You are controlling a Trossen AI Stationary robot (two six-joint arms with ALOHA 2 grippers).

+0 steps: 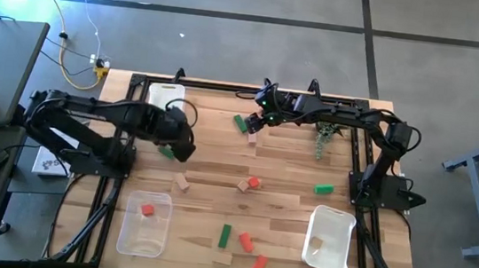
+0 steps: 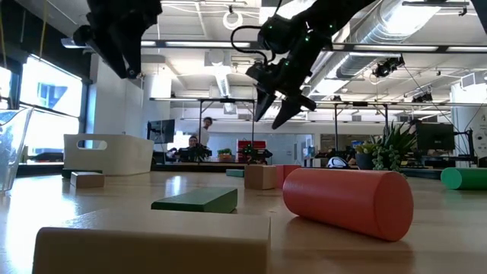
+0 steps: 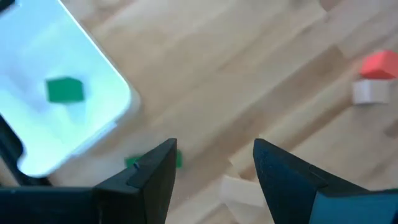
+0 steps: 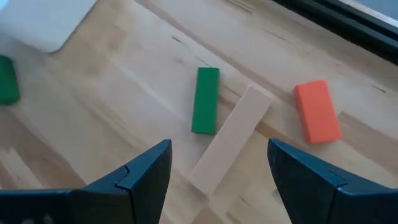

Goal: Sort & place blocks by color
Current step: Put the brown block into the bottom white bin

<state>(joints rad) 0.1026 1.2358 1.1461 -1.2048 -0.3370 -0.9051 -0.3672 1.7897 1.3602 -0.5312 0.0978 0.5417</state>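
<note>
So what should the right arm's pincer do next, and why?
Probably drop straight down and close on a block. The right pincer hangs open above the table, holding nothing, with a green wooden bar, a plain tan wooden bar and a red-orange wooden block lying just ahead, all unsorted.

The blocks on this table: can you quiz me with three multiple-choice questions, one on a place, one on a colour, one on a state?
1. Where is the tray with the tan block in it?
A) on the left arm's side
B) on the right arm's side
C) mid-table

2. What colour is the block in the white tray near the left end effector?
A) red
B) tan
C) green

3. The right end effector is:
A) open and empty
B) shut on a green block
C) shut on a red block

Answers:
1 B: the high view shows it near the right arm's base.
2 C: the left wrist view shows a green block inside.
3 A: its fingers stand apart with nothing between them.
</note>
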